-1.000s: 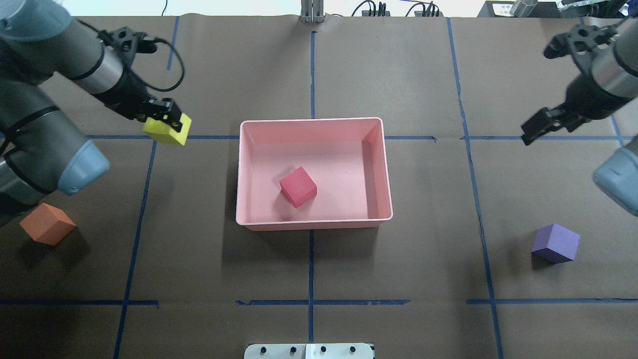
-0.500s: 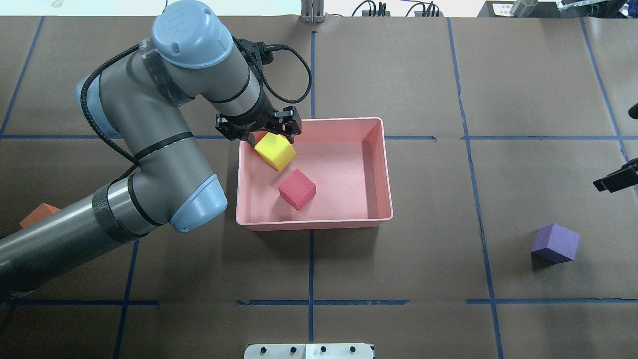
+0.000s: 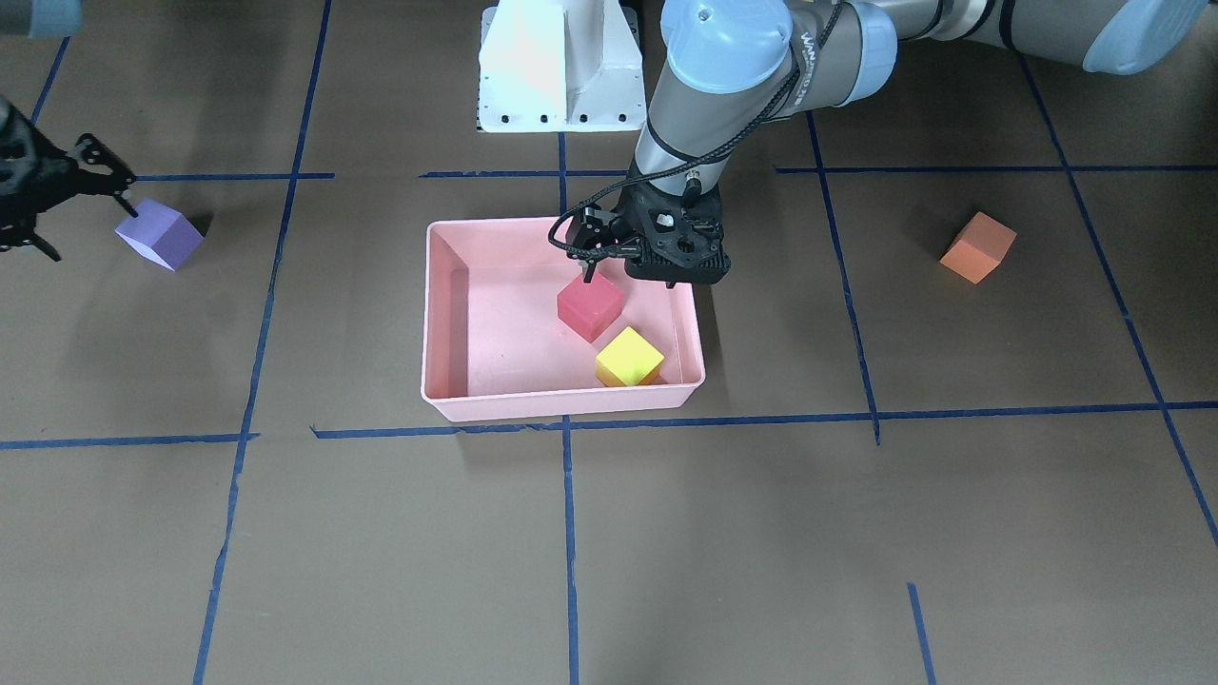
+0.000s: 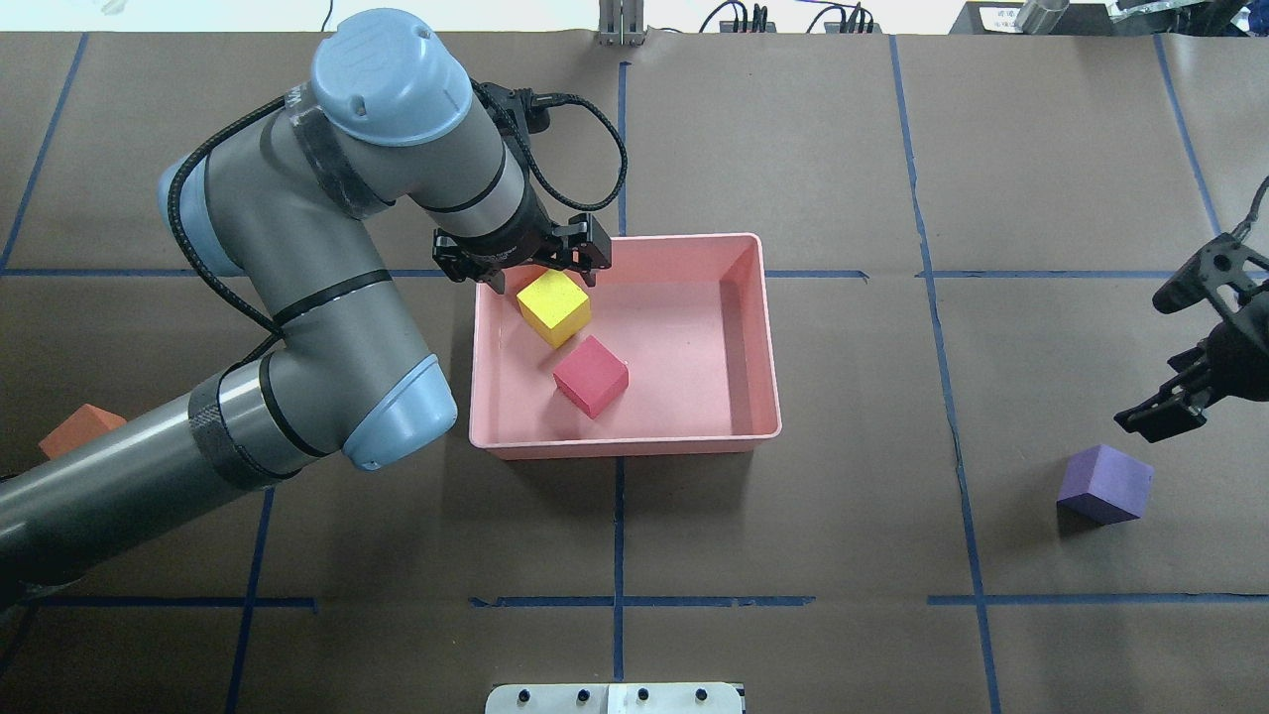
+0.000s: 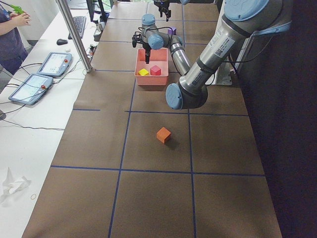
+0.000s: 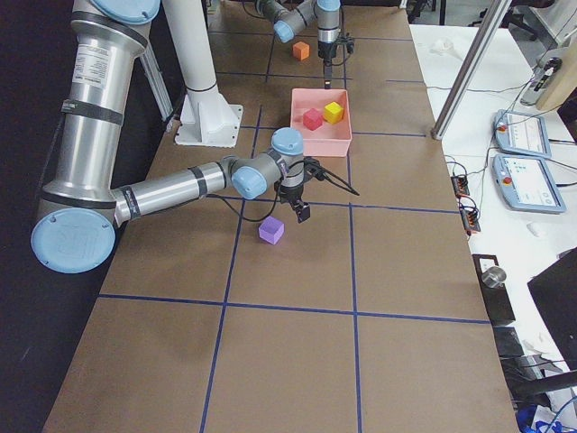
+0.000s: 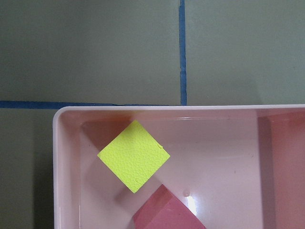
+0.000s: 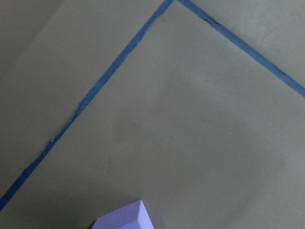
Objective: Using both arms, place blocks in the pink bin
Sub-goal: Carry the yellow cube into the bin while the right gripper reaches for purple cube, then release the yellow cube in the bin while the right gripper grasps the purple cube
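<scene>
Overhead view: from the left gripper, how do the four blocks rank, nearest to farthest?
From the left gripper:
1. yellow block, right beneath it, inside the pink bin
2. red block, mid-bin
3. orange block, table's left side, half hidden by the arm
4. purple block, far right

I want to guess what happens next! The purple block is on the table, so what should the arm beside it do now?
Probably the right gripper should dip down so its open fingers straddle the purple block. That block lies outside the pink bin, and the gripper hovers empty just beside it.
</scene>
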`<control>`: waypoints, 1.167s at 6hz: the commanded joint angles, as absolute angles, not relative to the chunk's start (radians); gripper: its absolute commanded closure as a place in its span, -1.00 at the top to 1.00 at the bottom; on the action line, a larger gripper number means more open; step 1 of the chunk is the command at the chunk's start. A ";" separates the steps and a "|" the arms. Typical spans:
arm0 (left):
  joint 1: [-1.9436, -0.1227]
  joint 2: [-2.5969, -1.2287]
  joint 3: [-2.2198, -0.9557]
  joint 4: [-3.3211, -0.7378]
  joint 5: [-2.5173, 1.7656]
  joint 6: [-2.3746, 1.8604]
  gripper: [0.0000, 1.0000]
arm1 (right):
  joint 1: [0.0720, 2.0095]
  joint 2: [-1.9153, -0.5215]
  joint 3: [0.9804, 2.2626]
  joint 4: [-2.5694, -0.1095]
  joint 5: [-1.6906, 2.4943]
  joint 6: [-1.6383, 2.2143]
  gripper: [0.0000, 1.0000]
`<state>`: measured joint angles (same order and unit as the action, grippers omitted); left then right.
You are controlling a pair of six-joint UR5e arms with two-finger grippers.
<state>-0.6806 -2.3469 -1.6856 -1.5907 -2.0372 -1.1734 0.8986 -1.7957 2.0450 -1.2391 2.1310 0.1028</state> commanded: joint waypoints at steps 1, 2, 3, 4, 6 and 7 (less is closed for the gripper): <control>-0.680 -2.345 -1.689 -1.591 -2.036 -1.173 1.00 | 0.810 -1.830 2.045 -1.235 2.108 0.023 0.99; -0.680 -2.345 -1.689 -1.591 -2.036 -1.173 1.00 | 0.778 -1.833 2.034 -1.236 2.106 0.021 0.99; -0.680 -2.333 -1.692 -1.591 -2.036 -1.172 1.00 | 0.753 -1.833 2.001 -1.236 2.106 0.021 0.99; -0.680 -2.332 -1.692 -1.591 -2.036 -1.172 1.00 | 0.730 -1.827 1.971 -1.235 2.106 0.023 0.99; -0.680 -2.316 -1.692 -1.597 -2.039 -1.161 1.00 | 0.710 -1.822 1.928 -1.233 2.102 0.020 0.98; -0.680 -2.316 -1.693 -1.597 -2.040 -1.160 1.00 | 0.707 -1.824 1.928 -1.235 2.097 0.023 0.50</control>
<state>-0.6796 -2.3182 -1.6926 -1.5959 -2.0386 -1.1620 0.7119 -1.8234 1.9317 -1.2339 2.1013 0.0210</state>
